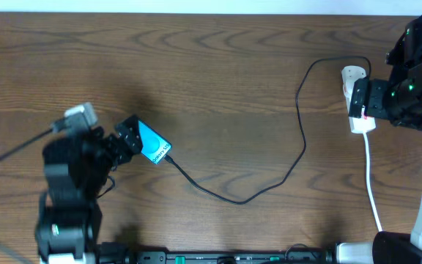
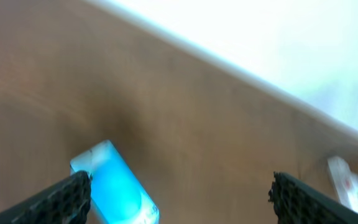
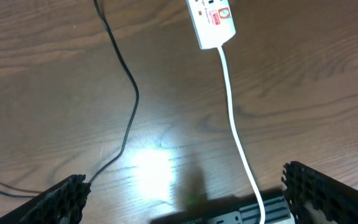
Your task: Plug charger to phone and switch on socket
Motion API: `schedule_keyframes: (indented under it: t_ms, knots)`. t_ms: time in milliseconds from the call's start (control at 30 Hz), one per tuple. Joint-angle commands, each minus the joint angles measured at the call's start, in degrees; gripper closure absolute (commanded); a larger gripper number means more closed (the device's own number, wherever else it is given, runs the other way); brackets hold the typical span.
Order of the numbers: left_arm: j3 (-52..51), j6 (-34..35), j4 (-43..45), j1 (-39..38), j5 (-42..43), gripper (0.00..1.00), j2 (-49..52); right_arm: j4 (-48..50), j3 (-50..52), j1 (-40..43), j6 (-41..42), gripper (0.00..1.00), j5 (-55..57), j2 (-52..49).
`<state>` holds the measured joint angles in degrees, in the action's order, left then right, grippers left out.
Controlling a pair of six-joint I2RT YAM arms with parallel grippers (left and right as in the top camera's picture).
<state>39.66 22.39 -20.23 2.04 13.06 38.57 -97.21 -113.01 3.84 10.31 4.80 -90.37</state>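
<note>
**Overhead view.** The phone [image 1: 152, 143] is laid flat on the table [image 1: 211, 59], left of centre and turned at an angle, with its cyan screen up. The left gripper [image 1: 129, 138] is positioned at the phone's left end. The charger [image 1: 302, 147] is run from the phone's lower right end in a loop across the table and up to the socket [image 1: 355, 77] at the right edge. Whether the plug tip is seated in the phone cannot be told. The right gripper [image 1: 365, 103] is placed over the socket, and part of the socket is covered by it. A white cord [image 1: 370, 176] is led from the socket toward the near edge.

**Left wrist view.** The fingers [image 2: 61, 199] are spread wide, so the left gripper [image 2: 180, 183] is open and nothing is clamped. The phone [image 2: 114, 186] is seen just beside the left finger; contact cannot be confirmed. The socket [image 2: 347, 186] is seen blurred at far right.

**Right wrist view.** The fingers [image 3: 316, 193] are spread wide, so the right gripper [image 3: 185, 180] is open and empty. The socket [image 3: 211, 22] is seen at the top edge with red markings, its cord [image 3: 232, 118] trailing down. The charger [image 3: 126, 81] is seen at left.
</note>
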Motion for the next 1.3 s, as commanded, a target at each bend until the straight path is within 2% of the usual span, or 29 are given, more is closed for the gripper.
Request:
schedule_keyframes:
  t_ms: [0,33,167,400,500,667,800,867,1267]
  knots:
    - [-9.9,-1.5,7.2,-0.4,-6.6,0.08,-11.9,-0.1,0.1,-0.2,1.0,0.01,0.7,0.1]
    - [-14.4,-2.7,12.0,-0.2,-6.6,0.08,-16.9,-0.1,0.1,-0.2,1.0,0.01,0.7,0.1]
    - [-24.9,-2.7,23.5,2.1,-6.2,0.08,-25.9,-0.1,0.1,-0.2,1.0,0.01,0.7,0.1]
    - [-39.3,-3.3,37.2,4.1,-6.2,0.08,-35.4,-0.1,0.1,-0.2,1.0,0.01,0.7,0.1]
    - [-39.4,-6.6,33.4,4.2,-5.8,0.08,-37.7,-0.1,0.1,-0.2,1.0,0.01,0.7,0.1]
    - [-39.4,-16.8,28.5,4.2,-5.6,0.08,-38.5,-0.1,0.1,-0.2,1.0,0.01,0.7,0.1]
    - [-39.4,-21.9,21.0,4.2,-5.6,0.08,-38.5,-0.1,0.1,-0.2,1.0,0.01,0.7,0.1]
    - [-39.4,-22.4,16.7,4.2,-5.6,0.08,-38.5,-0.1,0.1,-0.2,1.0,0.01,0.7,0.1]
    - [-39.4,-24.3,16.6,4.1,-6.7,0.08,-38.3,-0.1,0.1,-0.2,1.0,0.01,0.7,0.1]
